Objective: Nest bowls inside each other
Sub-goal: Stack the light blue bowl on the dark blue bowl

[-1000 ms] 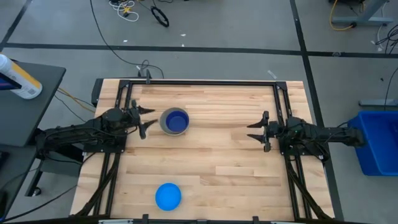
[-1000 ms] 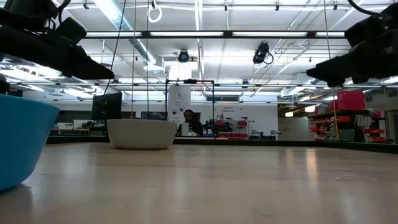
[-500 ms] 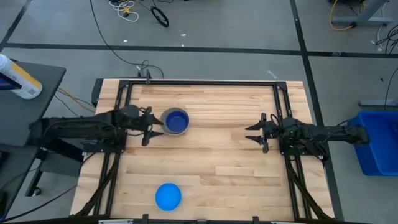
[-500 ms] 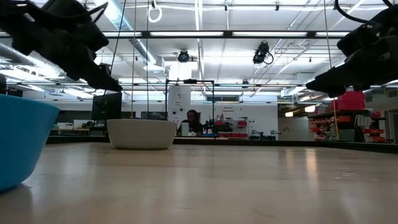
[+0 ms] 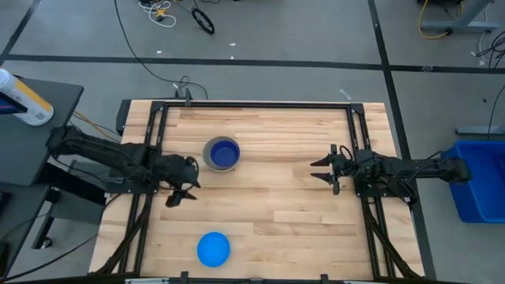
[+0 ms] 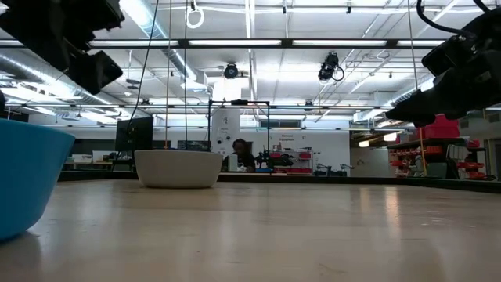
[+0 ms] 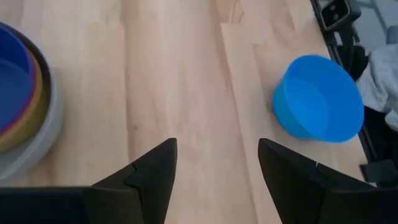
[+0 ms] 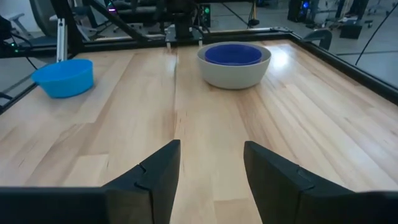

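A grey bowl (image 5: pixel 222 153) stands on its base at the table's far left, with a dark blue bowl (image 5: pixel 224 155) nested inside it; the left wrist view shows yellow and red rims (image 7: pixel 32 115) between them. A bright light blue bowl (image 5: pixel 213 248) stands alone near the front edge. My left gripper (image 5: pixel 182 192) is open above bare wood, between the stack and the light blue bowl. My right gripper (image 5: pixel 326 167) is open at the table's right side, pointing toward the left.
A black metal frame (image 5: pixel 260 104) runs along the table's far edge and both sides. Bare wood lies between the two grippers and between the stack and the light blue bowl. Beyond the table are a blue bin (image 5: pixel 478 178) at the right and a spray bottle (image 5: pixel 24 99) at the left.
My left gripper has swung away from the bowl stack toward the table's near edge and tipped from pointing level to slanting down. It stays open. The bowls have not moved.
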`<state>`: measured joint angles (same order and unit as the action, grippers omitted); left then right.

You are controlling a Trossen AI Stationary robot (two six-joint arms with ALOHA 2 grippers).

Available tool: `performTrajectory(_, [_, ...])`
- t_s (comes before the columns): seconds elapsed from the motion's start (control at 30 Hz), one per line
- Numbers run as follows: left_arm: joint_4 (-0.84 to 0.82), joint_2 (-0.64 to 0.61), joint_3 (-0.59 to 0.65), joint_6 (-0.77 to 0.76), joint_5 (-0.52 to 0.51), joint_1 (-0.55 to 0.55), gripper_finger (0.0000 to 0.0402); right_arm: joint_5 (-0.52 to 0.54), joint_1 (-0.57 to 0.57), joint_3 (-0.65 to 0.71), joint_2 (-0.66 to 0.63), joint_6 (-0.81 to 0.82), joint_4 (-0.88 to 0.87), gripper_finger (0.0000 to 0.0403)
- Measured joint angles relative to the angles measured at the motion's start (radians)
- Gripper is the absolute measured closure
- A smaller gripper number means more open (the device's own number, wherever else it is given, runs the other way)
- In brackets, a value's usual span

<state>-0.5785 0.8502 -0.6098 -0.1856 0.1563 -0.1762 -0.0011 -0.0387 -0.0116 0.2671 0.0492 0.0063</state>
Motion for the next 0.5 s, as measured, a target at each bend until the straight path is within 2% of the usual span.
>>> performTrajectory(0.13, [0.080, 0.005, 0.013, -0.072, -0.052, -0.105, 0.0169, 0.000, 0.000, 0.000, 0.001, 0.020, 0.000, 0.0215])
performTrajectory(0.27, [0.151, 0.057, 0.028, -0.123, -0.080, -0.164, 0.0169, 0.000, 0.000, 0.000, 0.002, 0.048, 0.000, 0.0210])
performTrajectory(0.5, [0.315, 0.255, 0.028, -0.202, -0.032, -0.238, 0.0156, -0.001, 0.001, 0.000, 0.002, 0.071, -0.001, 0.0211])
